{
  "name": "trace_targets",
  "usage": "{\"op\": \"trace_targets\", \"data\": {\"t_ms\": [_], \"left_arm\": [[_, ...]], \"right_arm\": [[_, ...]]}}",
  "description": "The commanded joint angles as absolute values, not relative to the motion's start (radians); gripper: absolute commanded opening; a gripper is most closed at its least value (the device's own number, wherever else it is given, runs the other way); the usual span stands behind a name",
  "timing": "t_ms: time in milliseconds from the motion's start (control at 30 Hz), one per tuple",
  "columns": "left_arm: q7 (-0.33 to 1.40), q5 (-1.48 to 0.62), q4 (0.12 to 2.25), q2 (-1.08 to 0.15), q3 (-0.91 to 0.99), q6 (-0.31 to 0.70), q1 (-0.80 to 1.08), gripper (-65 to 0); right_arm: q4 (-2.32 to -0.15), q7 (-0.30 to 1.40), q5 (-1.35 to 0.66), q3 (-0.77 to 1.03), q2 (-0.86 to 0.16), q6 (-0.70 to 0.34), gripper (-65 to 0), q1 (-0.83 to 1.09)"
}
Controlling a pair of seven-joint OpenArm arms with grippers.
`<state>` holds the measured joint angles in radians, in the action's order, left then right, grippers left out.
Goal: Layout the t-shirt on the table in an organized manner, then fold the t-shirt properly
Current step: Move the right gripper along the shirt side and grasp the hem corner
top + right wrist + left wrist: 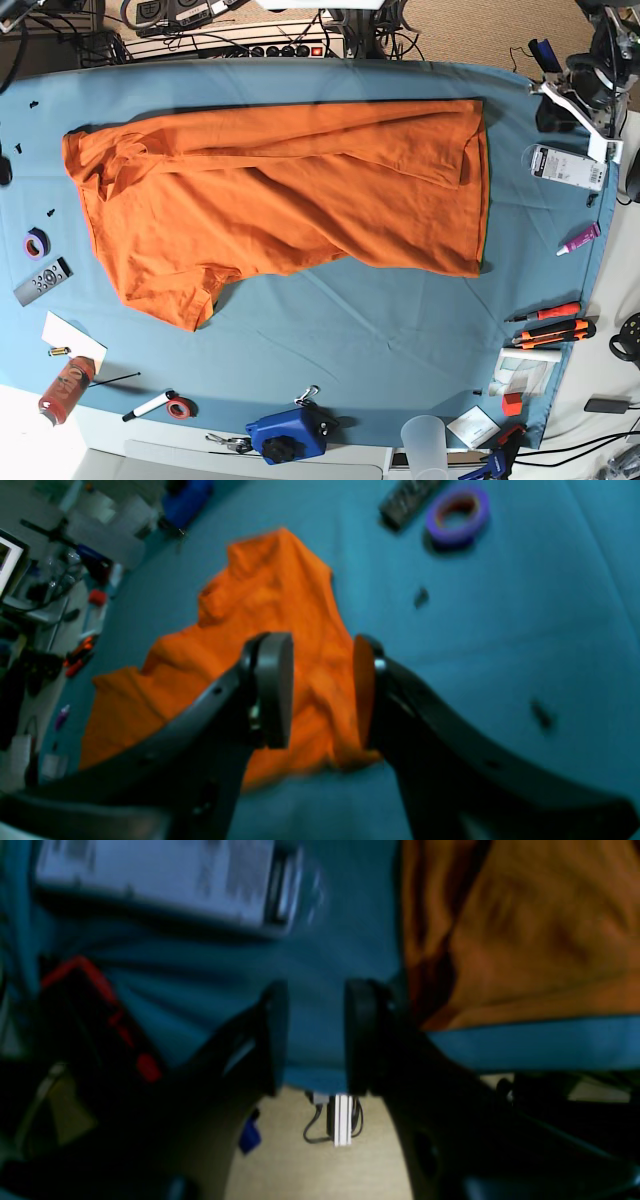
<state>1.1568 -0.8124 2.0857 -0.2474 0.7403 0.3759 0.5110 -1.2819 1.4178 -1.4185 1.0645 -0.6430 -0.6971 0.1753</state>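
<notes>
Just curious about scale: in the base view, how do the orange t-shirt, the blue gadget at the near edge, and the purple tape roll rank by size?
1. t-shirt
2. blue gadget
3. purple tape roll

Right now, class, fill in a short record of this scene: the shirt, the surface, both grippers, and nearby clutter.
shirt: orange t-shirt spread across the table, still rumpled, one side folded over itself, not folded up
surface: table under a teal cloth
left gripper: left gripper open, holding nothing, beside the shirt's edge
right gripper: right gripper open, empty, above the shirt
clutter: purple tape roll, remote control, orange-handled tools, blue object at the near edge
</notes>
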Motion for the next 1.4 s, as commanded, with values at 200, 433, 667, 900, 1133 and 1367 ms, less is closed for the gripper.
{"op": "trace_targets", "data": {"t_ms": [200, 433, 667, 900, 1133, 1367], "left_arm": [[1.097, -0.775, 2.102, -0.258, 0.658, 0.409, 0.429, -45.0], [1.035, -0.623, 2.101, -0.258, 0.513, 0.377, 0.346, -45.0], [0.995, -0.582, 2.101, -0.257, 0.392, 0.374, 0.303, -45.0], [0.994, -0.579, 2.101, -0.257, 0.389, 0.352, 0.302, -45.0], [0.994, -0.578, 2.101, -0.257, 0.389, 0.352, 0.302, -45.0], [0.994, -0.579, 2.101, -0.257, 0.389, 0.352, 0.301, -45.0]], "right_arm": [[-1.294, 1.396, -1.118, 0.885, -0.679, -0.698, -44.1, -0.043], [-1.293, 1.075, -0.736, 0.514, -0.670, -0.698, -44.1, -0.250], [-1.094, 0.900, -0.442, 0.247, -0.614, -0.646, -44.2, -0.464], [-0.823, 0.746, -0.257, 0.155, -0.536, -0.615, -44.2, -0.551], [-0.771, 0.763, -0.220, 0.155, -0.508, -0.605, -52.6, -0.529], [-0.831, 0.945, -0.236, 0.157, -0.519, -0.597, -65.0, -0.524]]}}
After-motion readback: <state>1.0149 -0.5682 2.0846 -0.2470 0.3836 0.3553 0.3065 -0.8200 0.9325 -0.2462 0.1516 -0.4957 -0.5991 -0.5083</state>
